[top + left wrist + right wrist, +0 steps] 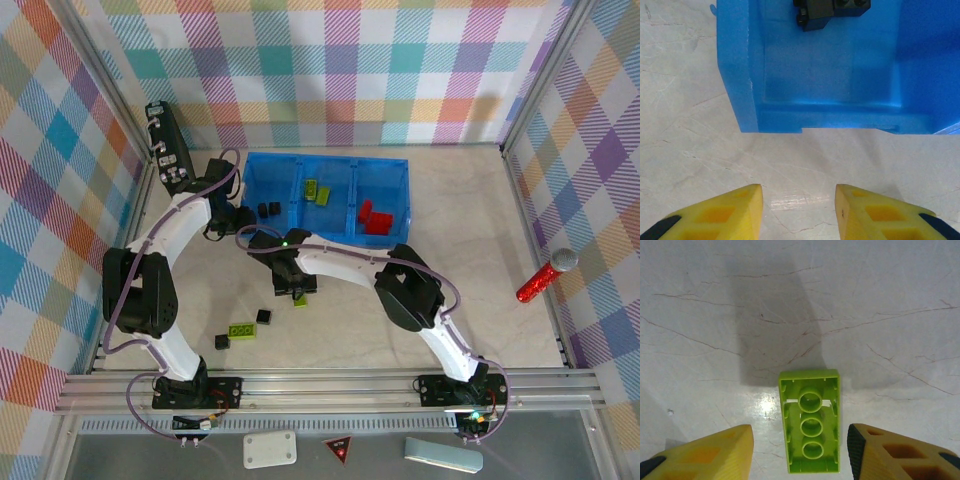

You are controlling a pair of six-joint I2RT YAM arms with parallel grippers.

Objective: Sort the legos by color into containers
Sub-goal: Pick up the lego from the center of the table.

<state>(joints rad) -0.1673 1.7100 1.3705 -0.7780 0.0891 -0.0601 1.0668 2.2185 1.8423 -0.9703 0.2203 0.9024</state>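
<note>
The bright blue tray (398, 168) lies at the back centre. Its left compartment holds black cubes (267, 209), the middle one lime-green bricks (317, 190), the right one red bricks (375, 217). My right gripper (297, 288) stands open over the table. An upside-down lime brick (811, 427) lies between its yellow fingers (715, 452), touching neither. My left gripper (237, 215) is open and holds nothing, low over the table beside the tray's left compartment (830, 75), where black cubes (830, 10) sit. Loose on the table are a lime brick (240, 331) and two black cubes (264, 316), (222, 342).
A black rectangular case (165, 145) leans at the back left by the wall. A red glitter stick with a silver head (545, 277) lies at the right. Checkered walls close in three sides. The bare table (480, 300) stretches right of the right arm.
</note>
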